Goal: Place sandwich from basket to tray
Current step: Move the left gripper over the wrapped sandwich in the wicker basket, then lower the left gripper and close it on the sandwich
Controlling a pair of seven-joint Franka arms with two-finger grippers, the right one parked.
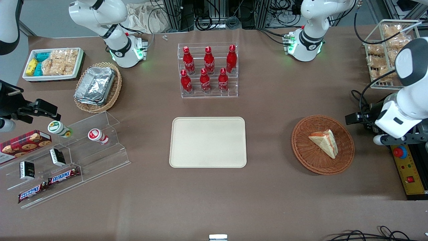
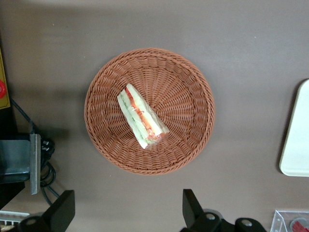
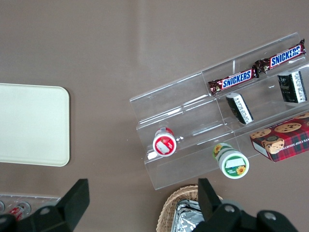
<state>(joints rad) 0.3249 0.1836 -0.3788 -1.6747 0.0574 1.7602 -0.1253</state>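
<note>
From the front, the sandwich [image 1: 325, 143] lay in the reddish-brown basket [image 1: 309, 160], well apart from the bare cream tray [image 1: 208, 142] at the table's middle; the working arm's gripper [image 1: 357, 118] stood just beside the basket's rim, its fingers unclear from here. The left wrist view showed what the front did not: the gripper [image 2: 126, 210] with jaws spread wide and holding nothing, above the table beside the basket [image 2: 191, 125], the sandwich [image 2: 142, 117] showing red and green filling, and a tray [image 2: 297, 135] edge.
</note>
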